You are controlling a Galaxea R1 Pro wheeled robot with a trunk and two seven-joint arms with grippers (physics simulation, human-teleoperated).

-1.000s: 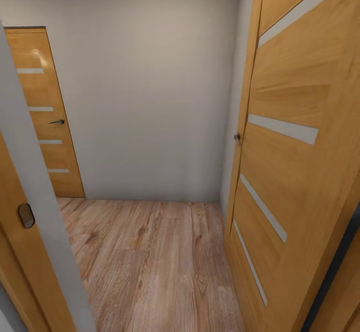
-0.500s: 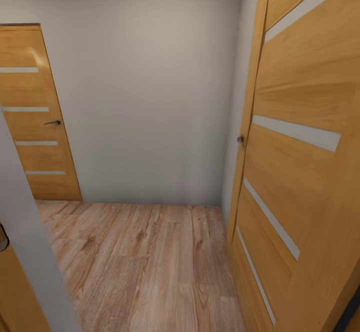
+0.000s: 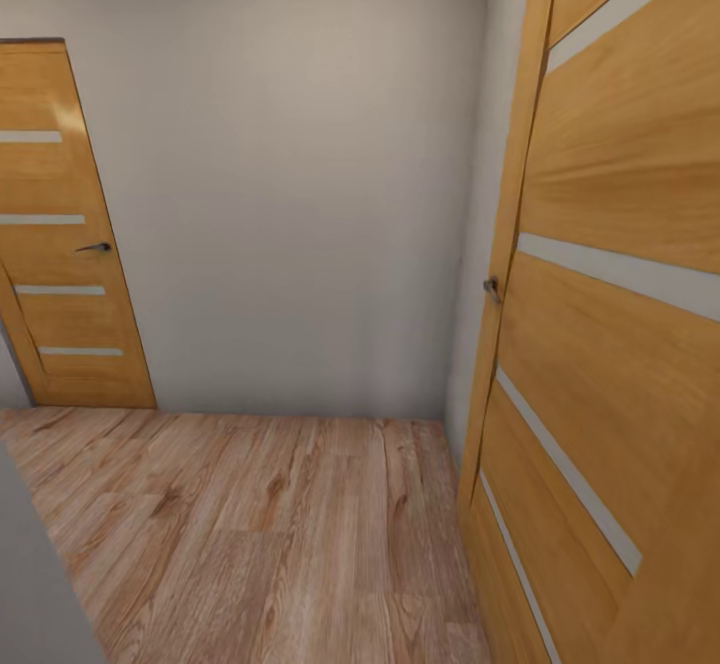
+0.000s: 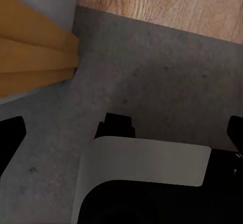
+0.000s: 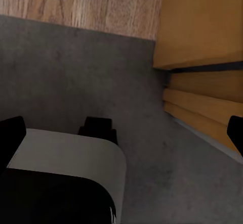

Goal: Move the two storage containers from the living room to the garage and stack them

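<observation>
Hallway w/ light wood plank flooring (image 3: 260, 534) lies ahead in the head view, closed in by a plain pale grey wall (image 3: 300, 194); a wooden door (image 3: 60, 234) w/ frosted strips and a small dark handle stands shut at the far left, and a second similar door (image 3: 620, 324) stands close on the right. Both wrist views look down on smooth dark grey concrete (image 4: 167, 82) meeting the planks, so the robot is probably at a doorway threshold, in transit. The red-orange containers are in none of the pictures, i.e. their place is unknown. Dark shapes at the frame edges may be fingertips, but I cannot tell how the jaws of either arm stand.
</observation>
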